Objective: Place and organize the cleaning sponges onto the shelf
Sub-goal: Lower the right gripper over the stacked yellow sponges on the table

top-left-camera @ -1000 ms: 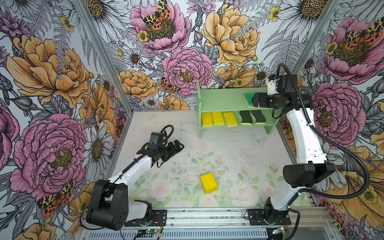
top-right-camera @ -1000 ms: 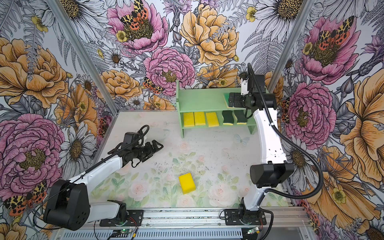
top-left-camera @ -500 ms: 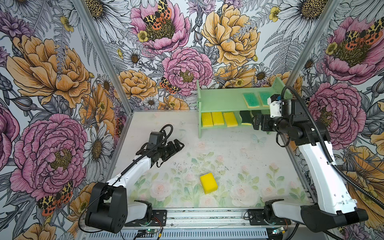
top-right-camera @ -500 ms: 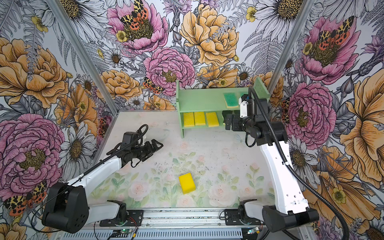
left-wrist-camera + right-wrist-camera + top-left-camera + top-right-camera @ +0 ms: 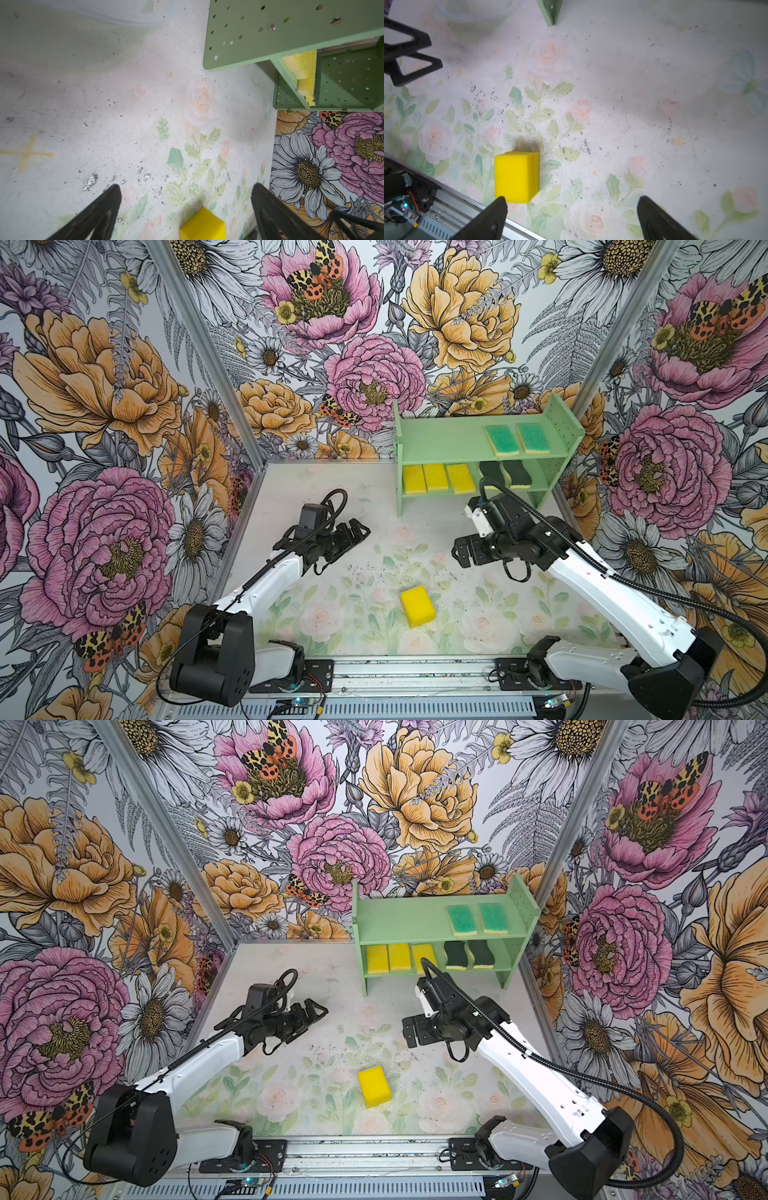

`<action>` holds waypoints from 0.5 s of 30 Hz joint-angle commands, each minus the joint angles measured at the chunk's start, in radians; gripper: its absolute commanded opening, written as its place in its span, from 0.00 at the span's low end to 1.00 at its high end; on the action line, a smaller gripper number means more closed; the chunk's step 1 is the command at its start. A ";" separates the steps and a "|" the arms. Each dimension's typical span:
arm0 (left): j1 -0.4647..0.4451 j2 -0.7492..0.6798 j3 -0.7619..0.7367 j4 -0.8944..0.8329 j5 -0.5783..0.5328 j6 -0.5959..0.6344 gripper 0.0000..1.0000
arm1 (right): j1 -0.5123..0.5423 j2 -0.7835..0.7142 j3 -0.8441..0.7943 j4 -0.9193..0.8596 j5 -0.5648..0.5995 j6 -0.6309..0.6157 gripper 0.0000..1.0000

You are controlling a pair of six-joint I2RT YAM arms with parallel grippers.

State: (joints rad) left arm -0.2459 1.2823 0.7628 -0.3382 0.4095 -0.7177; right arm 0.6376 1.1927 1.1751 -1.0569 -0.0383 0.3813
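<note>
The mint-green shelf (image 5: 440, 439) (image 5: 399, 919) stands at the back right of the table. Its top tier holds two teal-topped sponges (image 5: 502, 440) (image 5: 532, 438). The lower tier carries three yellow sponges (image 5: 434, 477) and two dark-green wavy ones (image 5: 505, 475). A thick yellow sponge block (image 5: 417, 606) (image 5: 374, 1085) (image 5: 517, 176) (image 5: 202, 225) lies alone on the table near the front. My right gripper (image 5: 459, 551) (image 5: 571, 205) hovers open and empty, up and to the right of it. On the left my left gripper (image 5: 361, 531) (image 5: 186, 197) hangs open and empty, pointing toward the middle.
A clear bowl-like rim (image 5: 124, 18) (image 5: 473, 12) sits on the table left of the shelf. The metal rail with wiring (image 5: 374, 676) runs along the front edge between the arm bases. Floral walls close in three sides.
My right gripper has pulled back from the shelf's top tier, leaving a teal sponge beside the other one, and dropped toward mid-table. The left arm has barely moved.
</note>
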 commanded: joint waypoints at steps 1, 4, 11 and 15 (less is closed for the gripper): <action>-0.009 0.013 0.006 0.033 0.000 -0.019 0.99 | 0.092 0.014 -0.059 0.108 -0.016 0.033 1.00; -0.014 0.010 0.003 0.034 0.005 -0.019 0.99 | 0.198 0.045 -0.096 0.154 -0.015 0.037 1.00; -0.017 -0.003 -0.018 0.033 -0.009 -0.031 0.99 | 0.340 0.187 -0.100 0.187 0.041 0.065 1.00; -0.018 -0.011 -0.026 0.033 -0.009 -0.031 0.99 | 0.373 0.258 -0.090 0.191 0.055 0.096 1.00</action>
State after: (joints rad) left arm -0.2535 1.2884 0.7528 -0.3267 0.4091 -0.7376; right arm 0.9955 1.4246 1.0695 -0.8913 -0.0212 0.4381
